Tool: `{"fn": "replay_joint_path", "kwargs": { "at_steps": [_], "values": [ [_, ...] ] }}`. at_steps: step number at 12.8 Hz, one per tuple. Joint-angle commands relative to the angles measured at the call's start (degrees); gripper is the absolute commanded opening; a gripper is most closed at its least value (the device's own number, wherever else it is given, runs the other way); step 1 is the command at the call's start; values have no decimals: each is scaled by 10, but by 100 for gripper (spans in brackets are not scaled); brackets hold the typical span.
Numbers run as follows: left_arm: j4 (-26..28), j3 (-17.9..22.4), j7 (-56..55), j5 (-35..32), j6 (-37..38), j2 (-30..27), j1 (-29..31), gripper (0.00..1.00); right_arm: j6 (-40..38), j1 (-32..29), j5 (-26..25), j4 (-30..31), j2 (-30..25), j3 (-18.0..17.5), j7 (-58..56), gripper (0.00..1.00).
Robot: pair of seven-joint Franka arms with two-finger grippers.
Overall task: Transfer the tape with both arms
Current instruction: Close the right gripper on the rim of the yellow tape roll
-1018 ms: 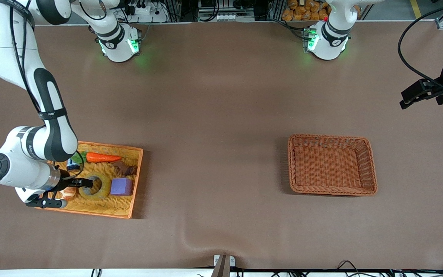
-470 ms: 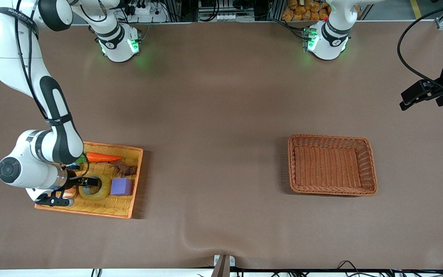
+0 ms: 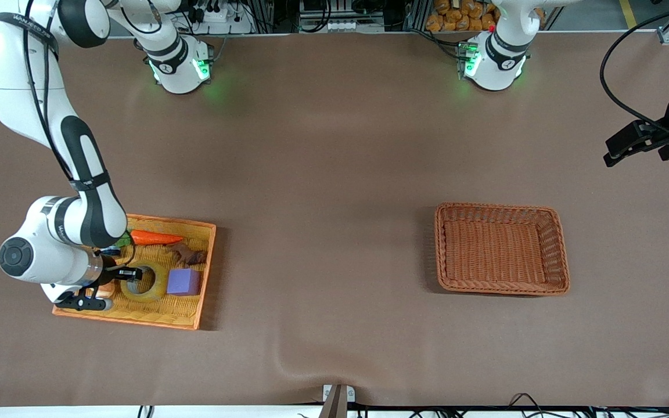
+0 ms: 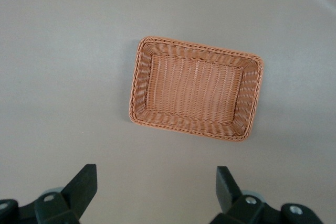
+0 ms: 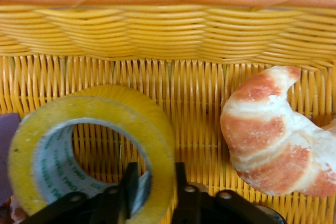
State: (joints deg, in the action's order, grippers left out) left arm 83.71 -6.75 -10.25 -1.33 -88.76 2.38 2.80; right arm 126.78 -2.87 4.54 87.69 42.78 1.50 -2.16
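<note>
R claw (image 3: 128, 273) is down in the yellow tray (image 3: 192, 313) at the R arm's end of the tabletop (image 3: 323, 174), fingers closing on the wall of the tape (image 3: 157, 285): in the R wrist view one finger (image 5: 128, 184) sits inside the hole, the other (image 5: 181, 182) outside the yellow rim, w/ the roll's wall between them, not yet pinched. Tape (image 5: 79, 145) lies flat on the tray's weave, ring-side up, greyish core showing.

Seen from the front cam, w/ the tape as clock centre: purple cube (image 3: 183, 282) at 3 o'clock, just beside it; carrot (image 3: 154, 237) at 12, apart; a brown piece (image 3: 188, 254) at approx 1–2. Croissant (image 5: 273, 135) lies beside the tape on the claw's side, near the tray wall, not touching the roll; mostly hidden under the R arm in the front view.

L claw (image 3: 639, 142) waits up over the bare tabletop at the L arm's end, fingers wide apart, holding nothing. L wrist view looks down between its fingers (image 4: 81, 190) at the brown wicker basket (image 4: 139, 82). Basket (image 3: 442, 249) sits at approx 3 o'clock from the tray, well apart.
</note>
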Motion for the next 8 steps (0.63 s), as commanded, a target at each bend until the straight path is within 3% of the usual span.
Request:
{"fn": "replay_joint_path", "kwargs": {
  "at_steps": [1, 4, 8],
  "values": [
    [-7, 0, 14, 9, -2, 0, 2, 100, -2, -3, 14, -5, -11, -5, -2, 0],
    [-7, 0, 14, 9, -2, 0, 3, 100, -25, -8, 14, -14, -36, -4, -48, 0],
    [-7, 0, 14, 9, -2, -2, 2, 100, -163, -19, 14, -60, -89, -4, -100, 0]
  ]
}}
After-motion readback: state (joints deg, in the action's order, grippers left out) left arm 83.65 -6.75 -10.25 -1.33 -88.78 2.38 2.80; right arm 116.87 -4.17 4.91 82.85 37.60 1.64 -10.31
